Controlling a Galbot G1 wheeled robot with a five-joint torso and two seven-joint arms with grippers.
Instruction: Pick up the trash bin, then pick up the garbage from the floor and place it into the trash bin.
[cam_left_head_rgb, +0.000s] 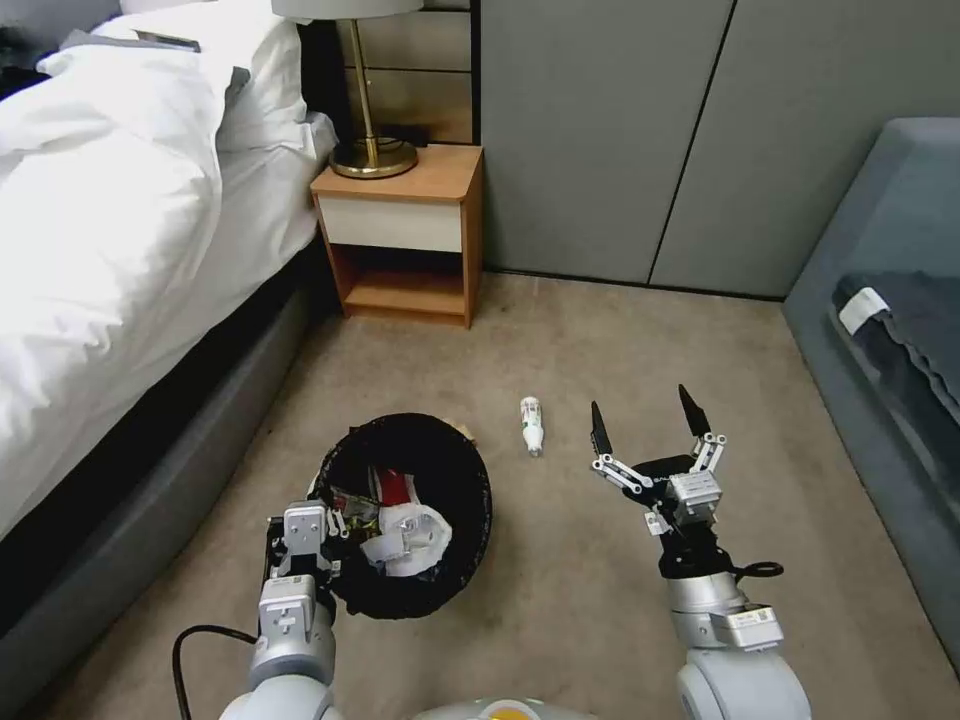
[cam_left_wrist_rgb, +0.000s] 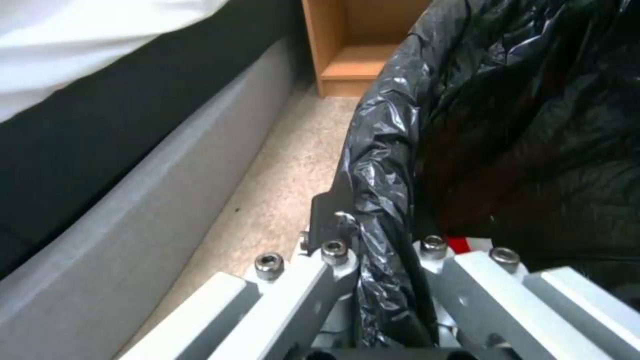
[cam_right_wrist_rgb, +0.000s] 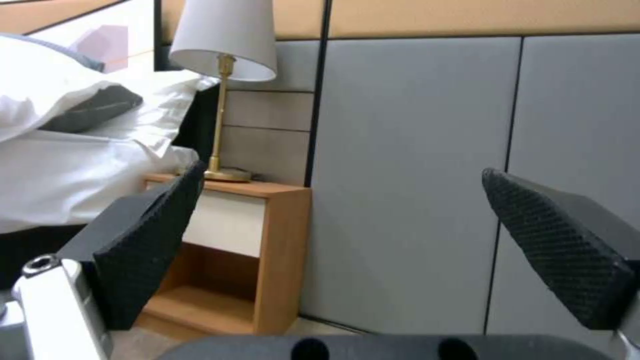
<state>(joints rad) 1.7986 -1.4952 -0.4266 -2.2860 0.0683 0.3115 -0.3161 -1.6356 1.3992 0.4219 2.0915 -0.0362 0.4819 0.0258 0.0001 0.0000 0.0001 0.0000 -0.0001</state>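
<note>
The trash bin, with a crinkly black liner, is in the lower left of the head view. My left gripper is shut on its near left rim; the left wrist view shows the liner pinched between the fingers. Inside the bin lies garbage: crumpled white tissue, a red-and-white carton and a wrapper. One small plastic bottle lies on the carpet to the right of the bin. My right gripper hovers open and holding nothing, just right of the bottle, its pads spread wide.
A white bed with a grey base runs along the left. A wooden nightstand with a brass lamp stands against the back wall. A grey sofa lines the right side. Open carpet lies between them.
</note>
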